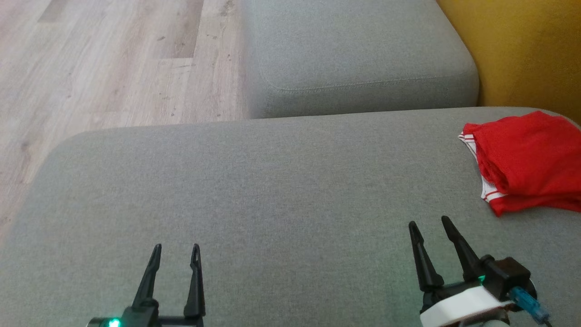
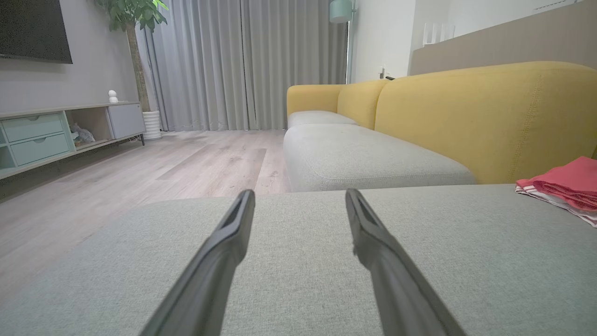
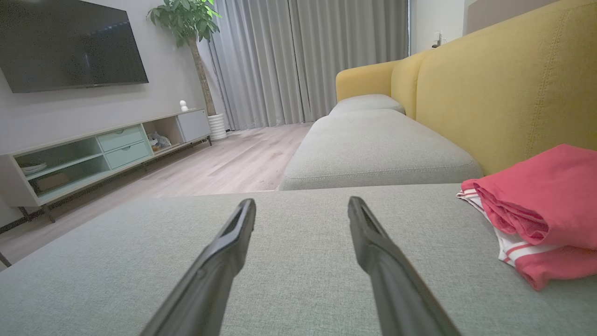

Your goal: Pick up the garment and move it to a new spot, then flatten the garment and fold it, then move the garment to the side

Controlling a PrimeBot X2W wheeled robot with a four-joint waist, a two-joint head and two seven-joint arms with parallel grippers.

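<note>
The garment (image 1: 529, 161) is red mesh cloth with white, red-striped trim, lying folded in a pile at the right edge of the grey sofa cushion (image 1: 254, 190). It also appears at the right of the left wrist view as the garment (image 2: 566, 186) and larger in the right wrist view as the garment (image 3: 541, 210). My right gripper (image 1: 429, 223) hovers open over the cushion, a short way left of and nearer than the pile, holding nothing. My left gripper (image 1: 176, 247) stands open at the lower left, far from the cloth. Both grippers (image 2: 299, 192) (image 3: 302, 200) show bare cushion between their fingers.
A second grey seat cushion (image 1: 358, 59) lies beyond, with the yellow sofa back (image 1: 526, 50) along the right. Wooden floor (image 1: 104, 63) spreads to the left past the cushion's edge. A TV cabinet (image 3: 102, 149), potted plant (image 3: 186, 18) and grey curtains (image 3: 298, 60) stand far off.
</note>
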